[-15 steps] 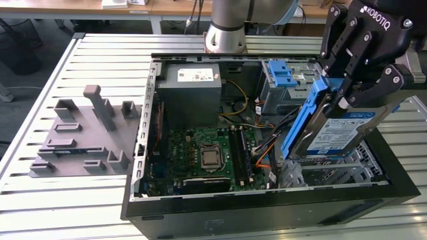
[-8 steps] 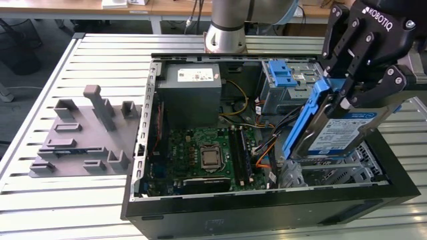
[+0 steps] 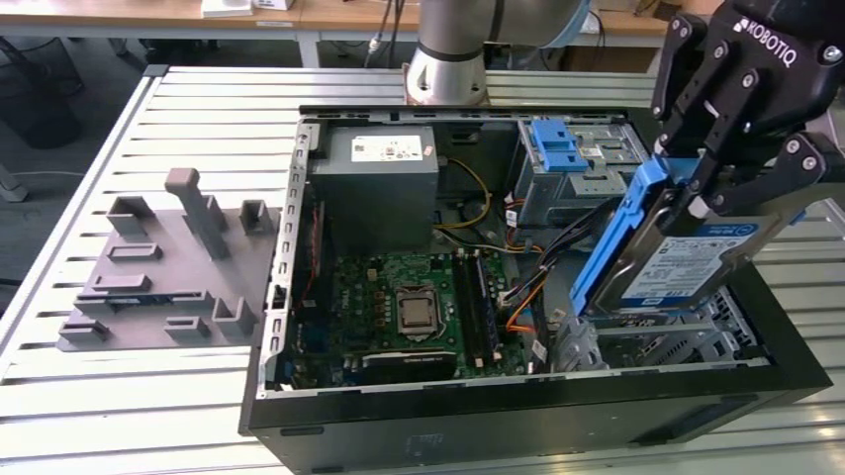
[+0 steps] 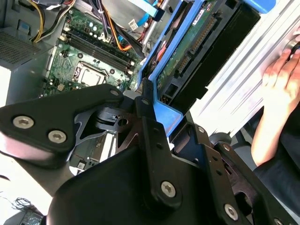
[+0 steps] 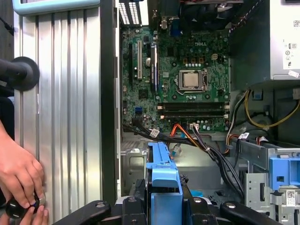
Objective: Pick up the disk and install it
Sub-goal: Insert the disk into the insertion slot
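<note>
End effector [image 3: 719, 193] clenched on disk [image 3: 680, 259], disk tilted at right of frame, lower edge just above open case [image 3: 528, 401], clear of motherboard [image 3: 416, 307], hand [image 5: 18, 176] on bench [image 3: 198, 109]

Open computer case [image 3: 396, 416] – motherboard [image 3: 410, 312] inside (grey fixture [image 3: 165, 267] beside).

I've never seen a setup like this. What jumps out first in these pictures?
The black robot gripper stands out at the exterior view's right, clamping a silver-grey hard drive in a blue plastic carrier, held tilted on edge over the open black computer case. Inside the case lies a green motherboard. In the first wrist view, a person's hand rests on the slatted metal table beside the case.
</note>
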`<action>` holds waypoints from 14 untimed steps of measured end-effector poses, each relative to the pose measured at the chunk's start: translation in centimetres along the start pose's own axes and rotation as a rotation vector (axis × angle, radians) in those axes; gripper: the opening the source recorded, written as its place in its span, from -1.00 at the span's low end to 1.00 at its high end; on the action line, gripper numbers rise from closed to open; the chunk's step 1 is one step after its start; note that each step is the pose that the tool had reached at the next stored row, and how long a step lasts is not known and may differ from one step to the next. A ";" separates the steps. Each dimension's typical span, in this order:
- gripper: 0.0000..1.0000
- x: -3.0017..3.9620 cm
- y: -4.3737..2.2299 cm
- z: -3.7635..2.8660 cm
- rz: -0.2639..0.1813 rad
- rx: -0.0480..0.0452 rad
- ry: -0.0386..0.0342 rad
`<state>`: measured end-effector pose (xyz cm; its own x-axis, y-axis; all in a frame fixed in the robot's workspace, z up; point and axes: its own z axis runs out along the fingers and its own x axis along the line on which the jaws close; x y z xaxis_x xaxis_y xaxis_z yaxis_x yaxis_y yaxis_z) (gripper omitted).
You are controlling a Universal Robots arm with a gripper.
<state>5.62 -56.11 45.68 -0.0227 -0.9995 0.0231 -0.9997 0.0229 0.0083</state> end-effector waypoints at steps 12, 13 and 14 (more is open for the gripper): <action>-0.27 -0.08 -1.16 0.47 -0.003 0.0001 0.0004; -0.27 -0.09 -1.27 0.50 -0.003 0.0000 0.0004; -0.27 -0.09 -1.37 0.54 -0.003 0.0000 0.0002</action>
<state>6.98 -56.06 45.12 -0.0197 -0.9995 0.0233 -0.9998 0.0199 0.0083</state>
